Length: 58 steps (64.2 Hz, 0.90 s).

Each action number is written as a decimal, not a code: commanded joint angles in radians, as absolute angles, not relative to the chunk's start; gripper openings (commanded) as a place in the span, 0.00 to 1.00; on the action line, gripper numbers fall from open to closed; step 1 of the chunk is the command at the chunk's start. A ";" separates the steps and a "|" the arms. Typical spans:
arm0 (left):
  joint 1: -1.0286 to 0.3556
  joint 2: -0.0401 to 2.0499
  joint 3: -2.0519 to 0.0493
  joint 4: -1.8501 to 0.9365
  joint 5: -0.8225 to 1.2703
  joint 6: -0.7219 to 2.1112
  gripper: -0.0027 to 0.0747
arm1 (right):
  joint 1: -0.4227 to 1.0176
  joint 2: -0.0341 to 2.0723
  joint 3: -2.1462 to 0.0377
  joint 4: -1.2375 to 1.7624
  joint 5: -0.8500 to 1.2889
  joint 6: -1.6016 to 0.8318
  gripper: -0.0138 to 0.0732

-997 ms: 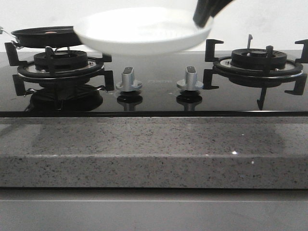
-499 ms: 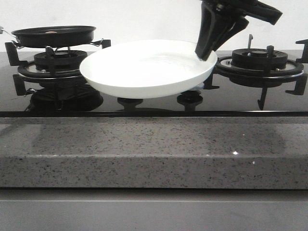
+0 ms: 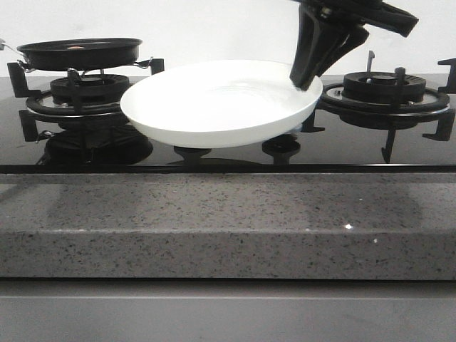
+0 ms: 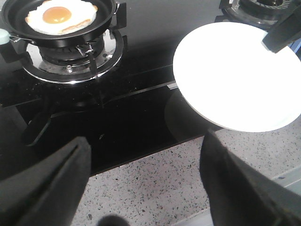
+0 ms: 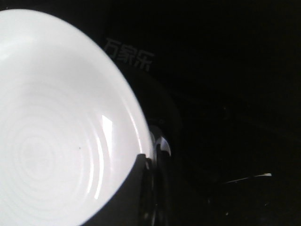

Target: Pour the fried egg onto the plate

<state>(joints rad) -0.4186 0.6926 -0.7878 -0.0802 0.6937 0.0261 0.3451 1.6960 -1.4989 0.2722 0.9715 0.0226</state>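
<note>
The fried egg point(image 4: 60, 16), pale with an orange yolk, lies in the black frying pan point(image 4: 56, 28) on the left burner; in the front view the pan point(image 3: 78, 53) is at the far left. The white plate point(image 3: 214, 100) hangs low over the middle of the cooktop, slightly tilted; I cannot tell whether it touches the glass. My right gripper point(image 3: 305, 75) is shut on the plate's right rim point(image 5: 136, 136), its fingers point(image 5: 148, 162) pinching the edge. My left gripper point(image 4: 145, 141) is open and empty above the counter's front edge, with the plate point(image 4: 240, 80) to one side of it.
The black glass cooktop point(image 3: 356, 153) carries a left burner grate point(image 3: 89, 92) under the pan and a bare right burner point(image 3: 385, 89). The plate hides the two knobs. A speckled grey stone counter point(image 3: 228, 221) runs along the front.
The plate came down from high above the knobs to just over the cooktop, the right gripper descending with it. Over the last half second it barely shifted.
</note>
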 commanded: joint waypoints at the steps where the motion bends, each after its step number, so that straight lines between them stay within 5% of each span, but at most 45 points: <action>1: -0.426 0.698 -0.816 -0.092 0.628 0.018 0.66 | 0.345 1.650 -1.522 0.283 0.930 0.014 0.08; 43: -0.426 0.701 -0.816 -0.096 0.524 0.018 0.66 | 0.345 1.650 -1.522 0.283 0.930 0.014 0.08; 58: -0.424 0.752 -0.872 -0.079 0.579 0.018 0.80 | 0.345 1.650 -1.522 0.283 0.930 0.014 0.08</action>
<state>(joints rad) -0.4193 0.7244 -0.8084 -0.0806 0.6229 0.0261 0.3451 1.6960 -1.4989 0.2722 0.9692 0.0226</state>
